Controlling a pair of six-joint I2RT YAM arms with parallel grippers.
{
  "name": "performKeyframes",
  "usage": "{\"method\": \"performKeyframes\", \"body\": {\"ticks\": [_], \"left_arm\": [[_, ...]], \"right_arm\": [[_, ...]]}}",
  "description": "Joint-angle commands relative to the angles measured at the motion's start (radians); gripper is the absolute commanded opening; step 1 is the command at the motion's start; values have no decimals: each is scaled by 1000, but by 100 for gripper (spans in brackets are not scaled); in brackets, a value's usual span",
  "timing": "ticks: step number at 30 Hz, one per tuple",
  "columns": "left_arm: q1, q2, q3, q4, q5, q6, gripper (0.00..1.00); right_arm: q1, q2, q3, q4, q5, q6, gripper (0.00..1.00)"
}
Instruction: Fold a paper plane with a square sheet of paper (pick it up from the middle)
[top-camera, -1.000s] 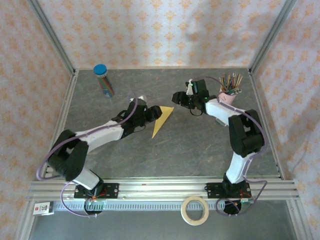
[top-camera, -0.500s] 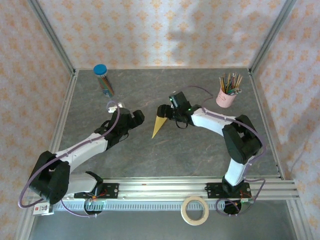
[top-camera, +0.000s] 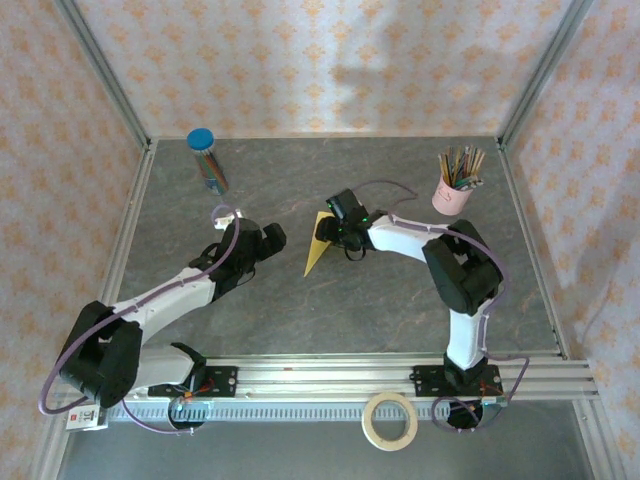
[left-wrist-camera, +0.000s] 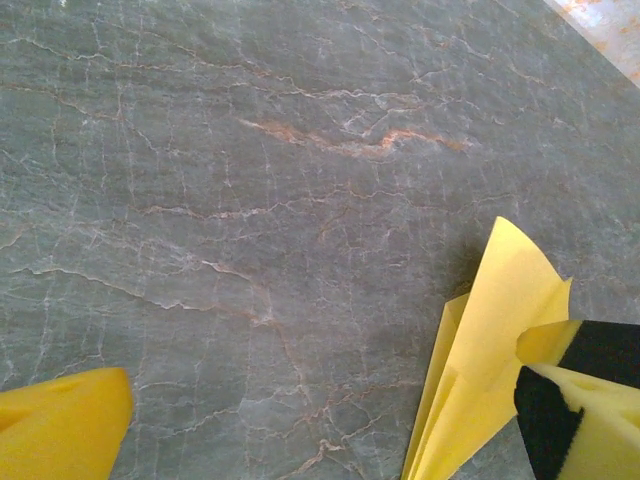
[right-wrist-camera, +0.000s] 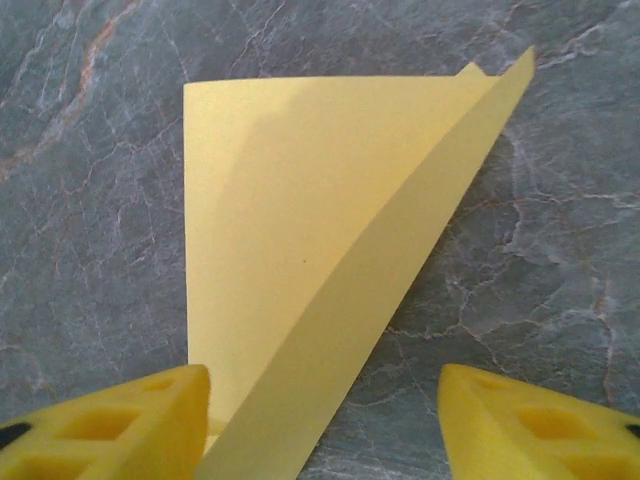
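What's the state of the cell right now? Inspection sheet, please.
Surface: grey marbled table, no spills seen.
Job's things: yellow paper plane, partly folded, one flap lifted, lying mid-table.
Clutter: pencil tube back left; pink cup of pencils back right; tape roll on the front ledge.
Pincers: left pincer open, beside the paper, holding nothing; right pincer open, straddling the raised flap.
Cables: purple cable loops off each arm, none on the paper.
Surroundings: patterned walls, metal frame rail in front.

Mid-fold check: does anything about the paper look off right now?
Yes. The upper flap of the paper plane stands up off the layer beneath instead of lying flat, so that fold looks unpressed. The flap rises between the open fingers of the right gripper. No tear or spill is visible.
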Motion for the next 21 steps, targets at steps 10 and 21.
{"method": "performKeyframes", "body": {"ticks": [10,21], "left_arm": [[9,54,25,-16,2,10,99],[10,47,34,-14,5,13,99]], "right_arm": [[3,-108,-89,1,21,73,37],[4,-104,-103,36,-32,85,17]]}}
